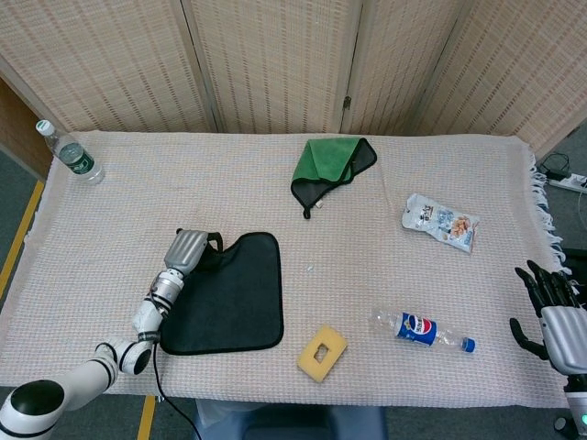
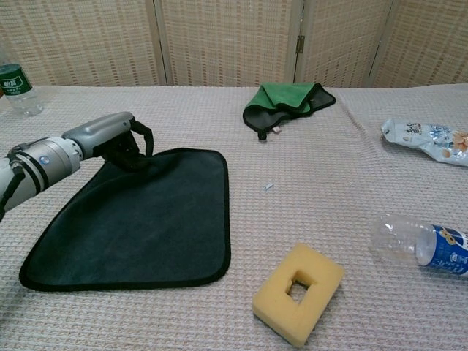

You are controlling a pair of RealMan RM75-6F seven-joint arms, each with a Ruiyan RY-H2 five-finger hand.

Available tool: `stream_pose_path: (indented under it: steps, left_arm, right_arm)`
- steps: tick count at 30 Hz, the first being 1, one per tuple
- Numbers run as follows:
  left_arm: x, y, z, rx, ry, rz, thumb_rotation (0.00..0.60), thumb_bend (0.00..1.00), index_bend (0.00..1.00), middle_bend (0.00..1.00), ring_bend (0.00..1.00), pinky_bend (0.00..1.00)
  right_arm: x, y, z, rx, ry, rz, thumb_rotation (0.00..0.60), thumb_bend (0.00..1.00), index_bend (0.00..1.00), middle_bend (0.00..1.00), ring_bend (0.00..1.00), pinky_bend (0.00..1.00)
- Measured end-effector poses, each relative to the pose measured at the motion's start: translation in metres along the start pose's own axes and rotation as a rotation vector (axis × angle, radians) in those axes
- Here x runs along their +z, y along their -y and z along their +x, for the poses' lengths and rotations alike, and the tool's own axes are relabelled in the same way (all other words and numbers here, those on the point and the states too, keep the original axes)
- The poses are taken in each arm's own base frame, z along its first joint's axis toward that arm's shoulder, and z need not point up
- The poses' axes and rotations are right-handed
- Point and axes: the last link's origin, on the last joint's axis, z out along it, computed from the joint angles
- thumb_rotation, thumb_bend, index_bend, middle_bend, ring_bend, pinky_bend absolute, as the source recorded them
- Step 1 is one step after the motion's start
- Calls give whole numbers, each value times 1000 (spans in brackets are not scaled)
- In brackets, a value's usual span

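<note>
woven folding screen (image 1: 275,64) behind cloth-covered table (image 1: 367,183).

Bare cloth (image 1: 367,266) between scattered items

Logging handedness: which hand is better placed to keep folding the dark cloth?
Left. The left hand already pinches the dark cloth at its far left corner, lifted inward. The right hand hangs off the table's right edge, holding nothing.
</note>
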Motion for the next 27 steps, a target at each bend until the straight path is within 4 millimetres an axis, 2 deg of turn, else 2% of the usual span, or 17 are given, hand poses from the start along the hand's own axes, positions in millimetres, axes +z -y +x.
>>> stream_pose_path:
  steps: [8, 17, 23, 27]
  left_arm:
    - [-45, -26, 3, 91, -41, -76, 600, 455, 687, 1000, 1000, 1000]
    - [-95, -41, -2, 170, -51, -116, 600, 455, 686, 1000, 1000, 1000]
    - [-119, -48, -14, 201, -43, -147, 600, 454, 685, 1000, 1000, 1000]
    - [-128, -51, -18, 207, -41, -161, 600, 455, 685, 1000, 1000, 1000]
  right_arm:
    - [-9, 9, 1, 0, -7, 50, 600, 490, 0, 0, 0, 0]
    - [-17, 18, 2, 0, -21, 98, 600, 490, 0, 0, 0, 0]
    - [-22, 21, 2, 4, -27, 117, 600, 489, 0, 0, 0, 0]
    - [-24, 23, 3, 5, -31, 128, 600, 489, 0, 0, 0, 0]
